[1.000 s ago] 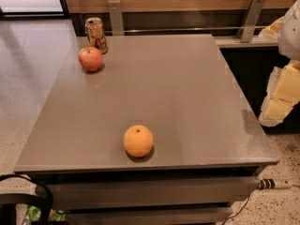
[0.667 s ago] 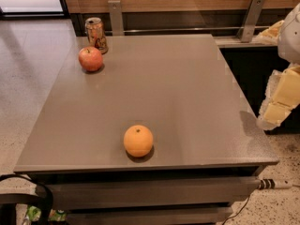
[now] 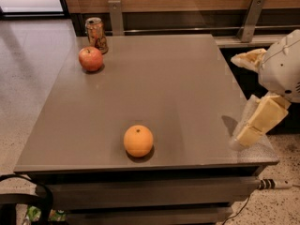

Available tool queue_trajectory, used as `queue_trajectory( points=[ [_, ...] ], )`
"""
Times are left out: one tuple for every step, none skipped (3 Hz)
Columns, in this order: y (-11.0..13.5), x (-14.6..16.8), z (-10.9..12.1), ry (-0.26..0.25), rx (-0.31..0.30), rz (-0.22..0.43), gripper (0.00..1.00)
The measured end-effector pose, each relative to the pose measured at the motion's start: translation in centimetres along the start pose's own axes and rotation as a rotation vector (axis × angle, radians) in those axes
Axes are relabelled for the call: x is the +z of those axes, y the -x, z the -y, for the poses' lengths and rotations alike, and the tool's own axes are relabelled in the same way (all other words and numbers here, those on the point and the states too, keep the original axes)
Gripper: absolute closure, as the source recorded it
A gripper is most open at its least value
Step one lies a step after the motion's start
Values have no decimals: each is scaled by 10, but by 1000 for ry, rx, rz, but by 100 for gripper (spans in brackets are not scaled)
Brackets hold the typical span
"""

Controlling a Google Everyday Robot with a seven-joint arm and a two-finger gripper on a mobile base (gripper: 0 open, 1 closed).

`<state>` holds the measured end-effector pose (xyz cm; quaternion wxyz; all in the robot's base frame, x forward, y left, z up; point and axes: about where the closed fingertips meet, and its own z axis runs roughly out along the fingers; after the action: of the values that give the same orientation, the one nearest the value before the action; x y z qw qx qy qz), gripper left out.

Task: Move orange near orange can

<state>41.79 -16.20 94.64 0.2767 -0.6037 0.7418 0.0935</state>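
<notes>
The orange point(image 3: 138, 140) is round and bright orange and sits on the grey table point(image 3: 178, 93) near its front edge, left of centre. The orange can point(image 3: 96, 34), dented with a silver rim, stands at the far left corner. My gripper point(image 3: 237, 99) hangs at the table's right edge, well to the right of the orange. Its two yellowish fingers point(image 3: 260, 121) are spread apart with nothing between them.
A red-yellow apple point(image 3: 91, 58) sits just in front of the can. A wall rail with metal brackets point(image 3: 248, 18) runs behind the table. A black cable point(image 3: 28, 191) and a power strip point(image 3: 274, 184) lie on the floor by the front.
My gripper has moved a little left and down, toward the table's right edge. The orange, apple and can have not moved.
</notes>
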Motion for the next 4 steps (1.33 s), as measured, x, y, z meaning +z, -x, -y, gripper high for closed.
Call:
queue_trajectory(
  points=[
    [19, 27, -11, 38, -2, 155, 0],
    [41, 56, -21, 93, -9, 278, 0],
    [40, 52, -21, 85, -11, 264, 0],
    [40, 52, -21, 85, -12, 264, 0]
  ],
)
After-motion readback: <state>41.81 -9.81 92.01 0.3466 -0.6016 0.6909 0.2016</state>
